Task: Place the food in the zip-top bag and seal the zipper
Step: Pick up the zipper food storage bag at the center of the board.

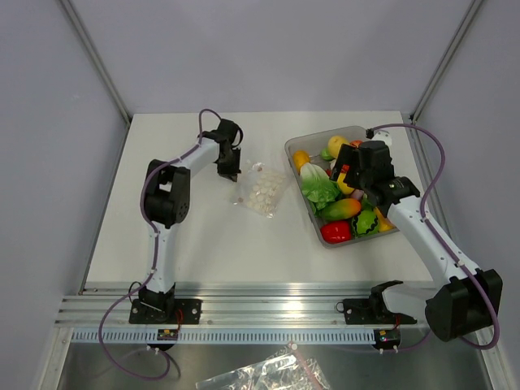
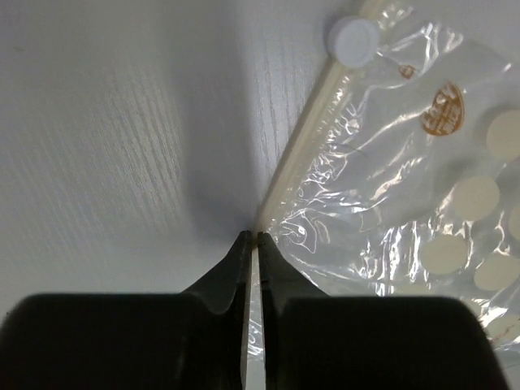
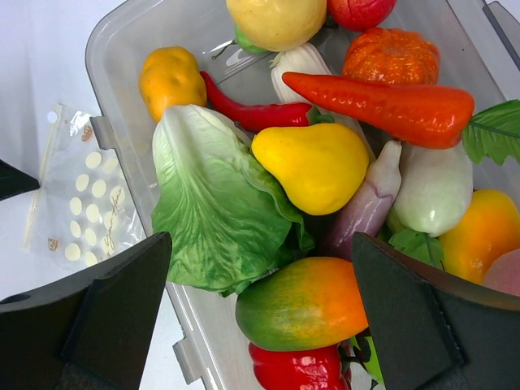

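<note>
The zip-top bag (image 1: 262, 192) lies flat on the white table, clear with flat white discs in it; it also shows in the left wrist view (image 2: 406, 187) and the right wrist view (image 3: 77, 211). My left gripper (image 1: 230, 169) (image 2: 251, 236) is shut on the pale zipper strip (image 2: 301, 154) at the bag's left edge. My right gripper (image 1: 357, 175) (image 3: 262, 244) is wide open and empty above the tray. Below it lie the red-orange carrot (image 3: 382, 101), the pale purple eggplant (image 3: 370, 203) and a small orange piece (image 3: 169, 77).
The clear tray (image 1: 321, 138) (image 3: 122, 49) at the right holds more toys: green lettuce (image 3: 219, 211), red bell pepper (image 3: 296, 370), yellow pear (image 3: 313, 162), green-orange mango (image 3: 305, 301), red chili (image 3: 252, 114), orange pumpkin (image 3: 390, 53). A crumpled plastic bag (image 1: 268, 374) lies below the front rail.
</note>
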Tool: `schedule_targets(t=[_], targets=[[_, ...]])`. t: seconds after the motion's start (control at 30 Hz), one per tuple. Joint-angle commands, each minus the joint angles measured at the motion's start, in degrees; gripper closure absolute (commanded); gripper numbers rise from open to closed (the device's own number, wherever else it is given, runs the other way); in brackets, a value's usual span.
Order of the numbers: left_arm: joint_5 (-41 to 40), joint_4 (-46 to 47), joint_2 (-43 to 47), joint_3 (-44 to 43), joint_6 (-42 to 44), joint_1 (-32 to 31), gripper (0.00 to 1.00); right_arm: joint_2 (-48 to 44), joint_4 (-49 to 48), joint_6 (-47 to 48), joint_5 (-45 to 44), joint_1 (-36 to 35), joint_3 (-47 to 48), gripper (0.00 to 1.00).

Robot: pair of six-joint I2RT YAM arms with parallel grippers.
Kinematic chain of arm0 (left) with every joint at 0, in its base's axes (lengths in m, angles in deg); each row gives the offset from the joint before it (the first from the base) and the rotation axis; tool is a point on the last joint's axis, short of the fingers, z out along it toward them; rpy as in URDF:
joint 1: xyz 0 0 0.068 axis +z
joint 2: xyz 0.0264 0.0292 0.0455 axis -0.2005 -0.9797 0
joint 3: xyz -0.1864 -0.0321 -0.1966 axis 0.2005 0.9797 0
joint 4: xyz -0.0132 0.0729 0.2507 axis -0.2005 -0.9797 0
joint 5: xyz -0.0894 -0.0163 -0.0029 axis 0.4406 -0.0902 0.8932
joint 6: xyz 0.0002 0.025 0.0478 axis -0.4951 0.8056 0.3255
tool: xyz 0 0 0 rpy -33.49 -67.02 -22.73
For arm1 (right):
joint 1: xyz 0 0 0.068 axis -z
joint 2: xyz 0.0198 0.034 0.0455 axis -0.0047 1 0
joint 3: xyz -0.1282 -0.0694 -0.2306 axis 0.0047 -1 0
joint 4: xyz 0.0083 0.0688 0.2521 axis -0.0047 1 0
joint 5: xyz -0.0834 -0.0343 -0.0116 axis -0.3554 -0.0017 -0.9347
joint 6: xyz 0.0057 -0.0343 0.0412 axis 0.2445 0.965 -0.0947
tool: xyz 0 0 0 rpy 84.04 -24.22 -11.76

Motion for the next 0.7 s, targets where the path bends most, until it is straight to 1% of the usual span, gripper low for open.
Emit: schedule_targets(t=[0.0,0.2,0.47,0.5,0.57,0.67], targets=[[-2.7,-1.1,3.9,-1.5,0.5,-0.8,0.99,0.0,-2.1,-0.6,0.4,-0.1,0.5,0.00],[-3.3,-0.9,8.8,0.4,0.4,-1.3,1.00,0.0,-2.3,-0.7,0.9,-0.1,0.5,0.00],[-3.5,-3.2,12.0,1.1,0.1,-1.4,1.00,-0.5,-2.3,-1.3,2.0,-0.1,0.3,0.00],[-4.9,-3.5,12.3,1.2,0.0,-1.4,1.00,-0.6,-2.3,-1.4,2.2,-0.1,0.3,0.01],[-4.7,-3.9,13.8,1.8,-0.3,-1.4,1.00,-0.9,-2.1,-1.6,2.3,-0.1,0.3,0.01],[-4.1,-3.5,16.9,3.5,-1.1,-1.5,1.00,-1.0,-2.4,0.0,5.7,-0.3,0.7,0.01]])
